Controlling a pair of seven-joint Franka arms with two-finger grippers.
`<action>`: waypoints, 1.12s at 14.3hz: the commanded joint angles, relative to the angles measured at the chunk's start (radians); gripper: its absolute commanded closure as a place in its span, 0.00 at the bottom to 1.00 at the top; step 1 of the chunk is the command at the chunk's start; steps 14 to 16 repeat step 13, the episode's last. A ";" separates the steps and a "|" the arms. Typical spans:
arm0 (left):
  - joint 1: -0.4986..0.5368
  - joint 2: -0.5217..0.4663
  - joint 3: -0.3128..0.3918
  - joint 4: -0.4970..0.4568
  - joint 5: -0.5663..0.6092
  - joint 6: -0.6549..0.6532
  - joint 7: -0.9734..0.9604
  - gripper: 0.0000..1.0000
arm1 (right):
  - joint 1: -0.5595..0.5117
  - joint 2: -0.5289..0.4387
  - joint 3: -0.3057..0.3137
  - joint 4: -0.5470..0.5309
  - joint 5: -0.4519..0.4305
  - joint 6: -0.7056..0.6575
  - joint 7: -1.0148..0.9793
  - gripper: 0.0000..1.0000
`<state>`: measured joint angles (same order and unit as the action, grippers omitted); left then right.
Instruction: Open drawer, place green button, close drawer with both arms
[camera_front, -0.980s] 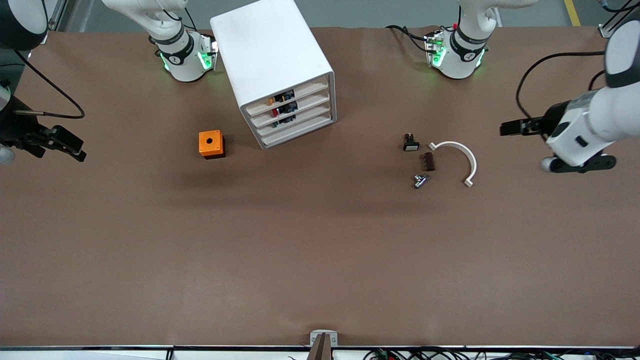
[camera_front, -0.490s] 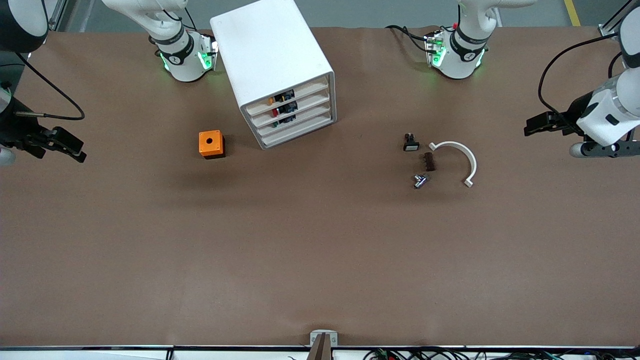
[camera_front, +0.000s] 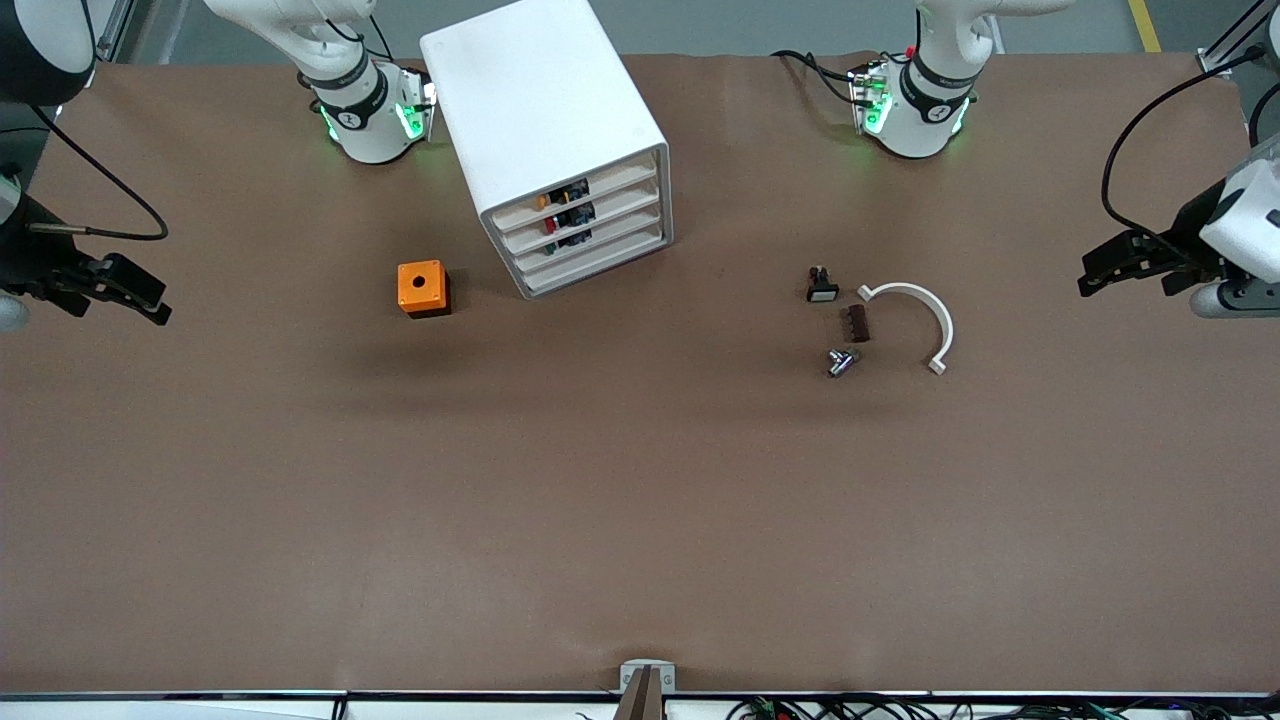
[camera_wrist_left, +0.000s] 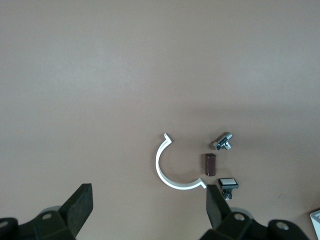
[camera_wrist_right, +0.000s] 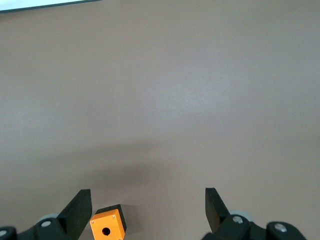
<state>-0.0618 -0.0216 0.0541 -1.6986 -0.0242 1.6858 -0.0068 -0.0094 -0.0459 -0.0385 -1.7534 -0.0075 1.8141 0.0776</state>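
Now, nearest the front camera, a shiny metal bolt (camera_front: 840, 362), a white curved plastic clip (camera_front: 915, 318), a ridged brown block (camera_front: 857, 323) and a small black part (camera_front: 822, 288) lie well apart from the cabinet (camera_front: 545, 120), toward the left arm's end. The left tool (camera_front: 1095, 278), fingers spread and empty, has drawn back from them over the past second. The right tool (camera_front: 150, 300) waits, also spread, over the tabletop (camera_front: 640, 520). An orange cube (camera_front: 423, 288) sits near the cabinet. The drawer (camera_front: 600, 247) is flush; a green speck behind its pale front is probably the button (camera_front: 551, 250), so the task looks finished.
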 joint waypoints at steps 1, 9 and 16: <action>0.005 0.014 -0.010 0.051 0.020 -0.018 -0.005 0.00 | -0.021 -0.011 0.014 -0.011 -0.012 0.005 -0.010 0.00; -0.007 0.016 -0.014 0.111 0.018 -0.090 -0.006 0.00 | -0.021 -0.011 0.014 -0.011 -0.011 0.005 -0.010 0.00; -0.006 0.017 -0.014 0.109 0.018 -0.092 -0.004 0.00 | -0.021 -0.011 0.014 -0.011 -0.011 0.005 -0.010 0.00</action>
